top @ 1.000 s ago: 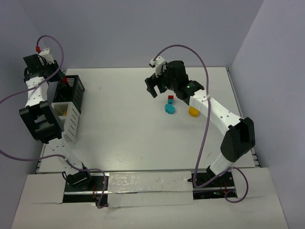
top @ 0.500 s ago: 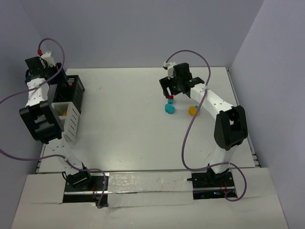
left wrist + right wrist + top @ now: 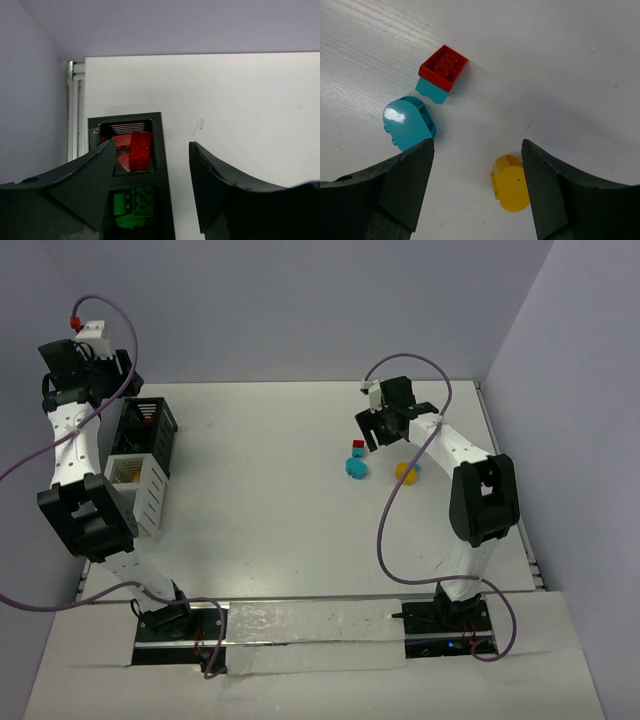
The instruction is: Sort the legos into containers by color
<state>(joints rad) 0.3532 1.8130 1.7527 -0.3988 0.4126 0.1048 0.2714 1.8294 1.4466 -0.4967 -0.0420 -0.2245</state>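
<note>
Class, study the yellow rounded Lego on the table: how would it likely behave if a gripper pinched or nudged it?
The yellow Lego looks like hard, glossy plastic, so probably stiff and light. Its curved side suggests it may roll or squirt out if pinched there. On the smooth table, a nudge would likely slide it.

The left arm [image 3: 75, 445] and the right arm [image 3: 455, 448] are both white with big black joints. Each one stands on a black base [image 3: 165, 618]. A long purple cable [image 3: 380, 540] loops along each arm. The left arm has a small red tip [image 3: 73, 320] on top. The jaws are black, thick and pointy like wedges.
</note>
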